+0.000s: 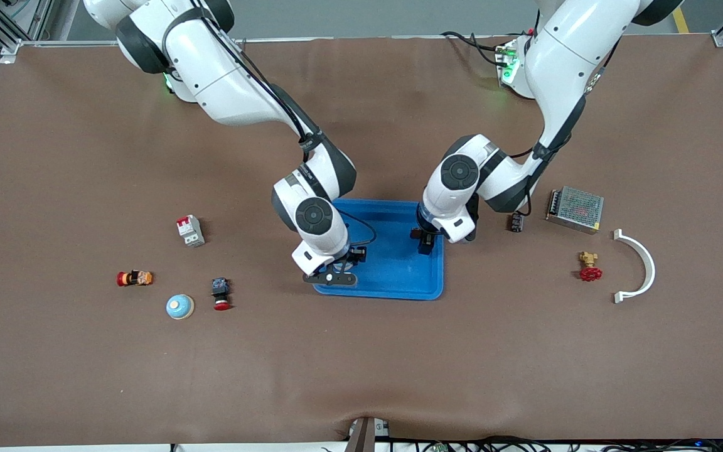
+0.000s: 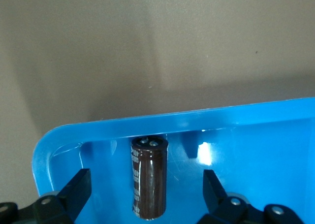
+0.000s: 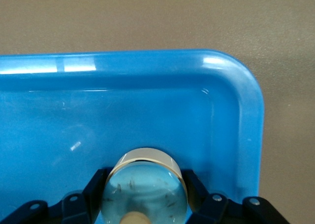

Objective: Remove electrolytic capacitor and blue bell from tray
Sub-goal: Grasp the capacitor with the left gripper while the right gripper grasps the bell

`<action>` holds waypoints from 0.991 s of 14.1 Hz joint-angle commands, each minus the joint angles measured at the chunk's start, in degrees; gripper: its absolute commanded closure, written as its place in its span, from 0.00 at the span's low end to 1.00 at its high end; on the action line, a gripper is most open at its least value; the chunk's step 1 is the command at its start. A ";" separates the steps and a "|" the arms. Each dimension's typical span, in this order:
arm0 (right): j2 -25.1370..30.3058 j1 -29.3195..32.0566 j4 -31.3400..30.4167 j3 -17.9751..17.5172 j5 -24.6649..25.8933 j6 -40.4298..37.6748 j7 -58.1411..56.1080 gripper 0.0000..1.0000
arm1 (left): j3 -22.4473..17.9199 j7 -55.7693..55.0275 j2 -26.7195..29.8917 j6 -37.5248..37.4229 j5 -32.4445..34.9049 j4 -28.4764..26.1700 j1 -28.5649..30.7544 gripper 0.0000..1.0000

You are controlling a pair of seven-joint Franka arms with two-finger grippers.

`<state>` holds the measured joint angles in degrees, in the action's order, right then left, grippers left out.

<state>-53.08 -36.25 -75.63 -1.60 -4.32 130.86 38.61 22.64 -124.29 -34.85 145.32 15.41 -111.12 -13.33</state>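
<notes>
The capacitor, a dark brown cylinder, lies on the floor of the blue tray close to the rim at the left arm's end. My left gripper hangs over it, open, with a gap between each finger and the cylinder; in the front view this gripper covers the capacitor. The bell, a pale blue dome with a cream rim and knob, sits low in the tray's corner at the right arm's end. My right gripper is shut on it, both fingers against its sides, and the gripper shows over that corner.
Toward the right arm's end lie a circuit breaker, a small orange part, a red push button and a second pale blue dome. At the left arm's end are a metal power supply, a red valve and a white curved bracket.
</notes>
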 commanded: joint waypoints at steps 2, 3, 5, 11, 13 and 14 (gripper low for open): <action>0.08 -0.58 0.05 0.11 0.28 0.45 1.02 0.49 | -0.31 -1.48 -0.49 -1.00 1.82 1.26 -0.55 0.00; 0.61 -0.58 0.14 0.02 0.10 -0.07 1.03 0.49 | -0.40 -1.39 -0.57 -1.00 1.82 1.26 -0.55 0.00; 2.01 -0.49 0.22 -0.15 -0.25 -2.25 0.94 0.49 | -0.31 -1.48 -0.66 -1.00 2.51 1.26 -0.55 0.00; 8.42 0.47 0.93 -0.59 -0.60 -15.25 0.32 0.49 | -0.40 -1.48 -1.45 -1.00 3.31 1.79 -0.55 0.00; 11.23 2.22 1.01 -0.59 -0.69 -19.65 -1.33 0.49 | -0.40 -1.39 -1.89 -1.00 3.40 2.40 -0.64 0.00; 12.64 3.37 1.19 -0.59 -1.13 -22.28 -3.96 0.49 | -0.40 -1.48 -1.98 -1.00 3.75 2.40 -0.64 0.00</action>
<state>-43.90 -35.43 -73.63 -1.70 -4.43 112.64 37.95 22.57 -124.29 -35.68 145.21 16.97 -110.58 -13.36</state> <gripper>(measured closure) 0.304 0.000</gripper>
